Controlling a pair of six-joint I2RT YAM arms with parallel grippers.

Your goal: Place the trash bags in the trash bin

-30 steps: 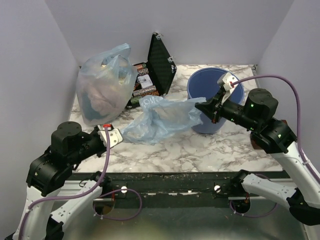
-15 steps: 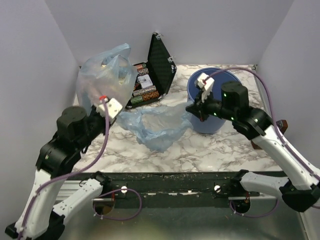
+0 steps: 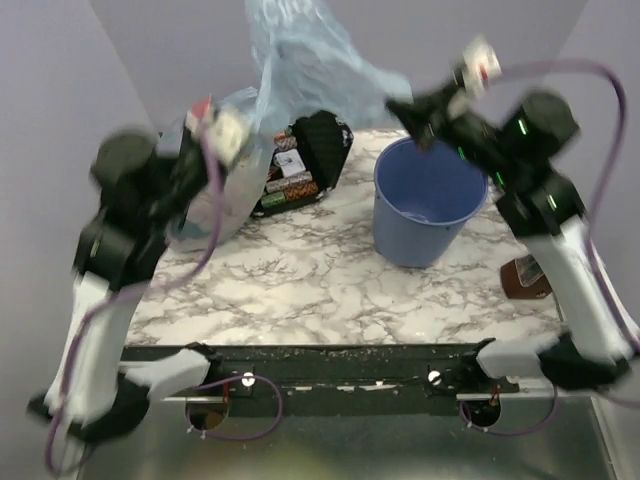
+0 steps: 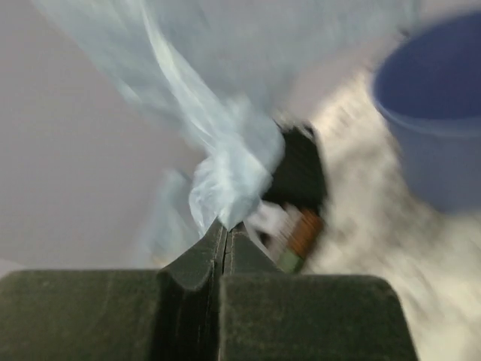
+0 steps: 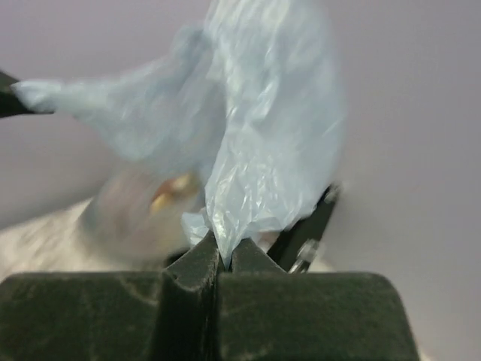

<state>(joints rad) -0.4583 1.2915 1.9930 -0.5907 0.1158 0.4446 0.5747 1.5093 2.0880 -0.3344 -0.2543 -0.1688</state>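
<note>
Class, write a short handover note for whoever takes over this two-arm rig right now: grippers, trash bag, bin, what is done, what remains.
Left gripper: shut on the light-blue trash bag.
Right gripper: shut on the same bag's other end.
Bag: held in the air between the arms, mostly left of the blue trash bin, which stands upright on the marble table.
Done: bag gripped and off the table.
Left: carry it over the bin, lower it in, release.

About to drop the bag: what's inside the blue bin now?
The blue bin looks empty: only bare inner wall and part of the floor show. Its near wall hides the rest of the floor. The trash bag hangs in the air left of the rim, outside.
</note>
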